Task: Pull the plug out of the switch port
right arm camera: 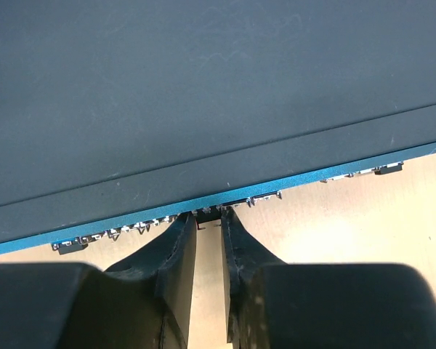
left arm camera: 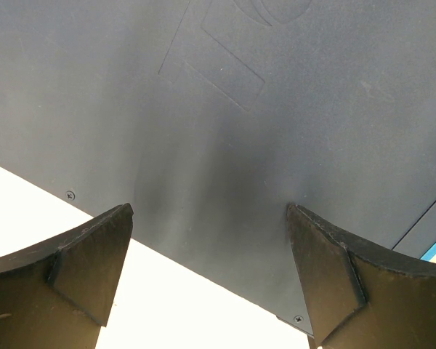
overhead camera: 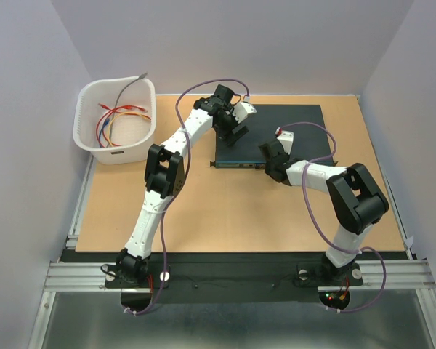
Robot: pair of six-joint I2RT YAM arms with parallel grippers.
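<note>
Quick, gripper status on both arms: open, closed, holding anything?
Left gripper: open wide, holding nothing, over the switch top.
Right gripper: jaws nearly closed at the switch's socket row; whether they grip anything cannot be told.

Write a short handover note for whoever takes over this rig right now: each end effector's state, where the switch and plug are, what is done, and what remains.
Left end effector: wide open, empty, above the left edge of the top of the switch.
Right end effector: fingers narrowly apart at the teal socket face, flanking a small dark piece in one socket, probably the plug. Whether they grip it cannot be told.
Done: right arm lined up at the port.
Left to do: plug not yet out. Confirm the grip, then probably pull straight back from the face.
</note>
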